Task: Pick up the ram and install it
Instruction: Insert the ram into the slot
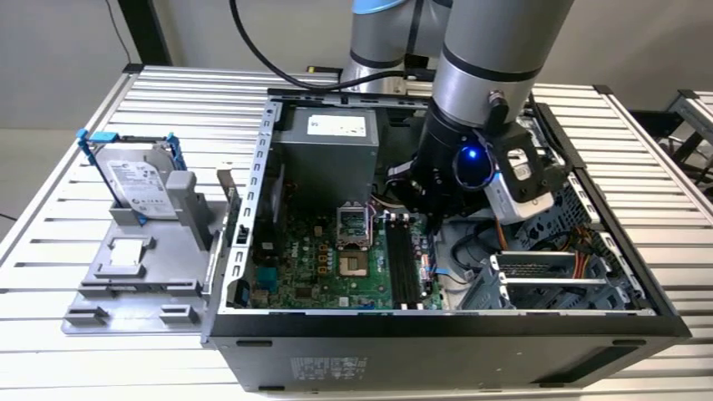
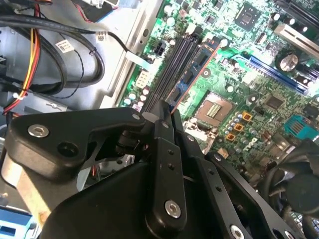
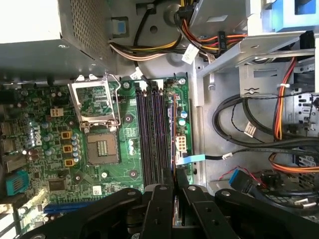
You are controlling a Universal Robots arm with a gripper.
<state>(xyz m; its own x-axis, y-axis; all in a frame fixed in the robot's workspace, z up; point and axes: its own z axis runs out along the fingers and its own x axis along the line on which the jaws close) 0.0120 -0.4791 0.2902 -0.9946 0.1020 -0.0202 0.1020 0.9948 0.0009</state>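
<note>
Here my gripper [image 3: 175, 178] clamps the ram [image 2: 195, 73] edge-on, parallel to the slots [image 1: 402, 261], so that both line up. In the exterior view the slots lie about seven o'clock from it.

Green motherboard [image 3: 129, 164] is seen inside an open computer case. Four long black memory slots [image 3: 152, 134] are noted side by side, all unfilled. CPU socket [image 3: 102, 147] is exposed, with its metal retention frame [image 3: 94, 104] swung open just beside it. Grey perforated power supply [image 3: 84, 25] is noted past the socket, with a yellow, orange and black cable bundle [image 3: 164, 47] fanning out from it. White connector [image 3: 180, 144] and pale blue flat cable [image 3: 192, 159] are seen at the board's edge. Black gripper [image 3: 175, 174] is seen near one end of the slots, its fingers [image 3: 162, 199] closed on a thin ram [image 3: 175, 204] viewed edge-on, running roughly parallel to them.
</note>
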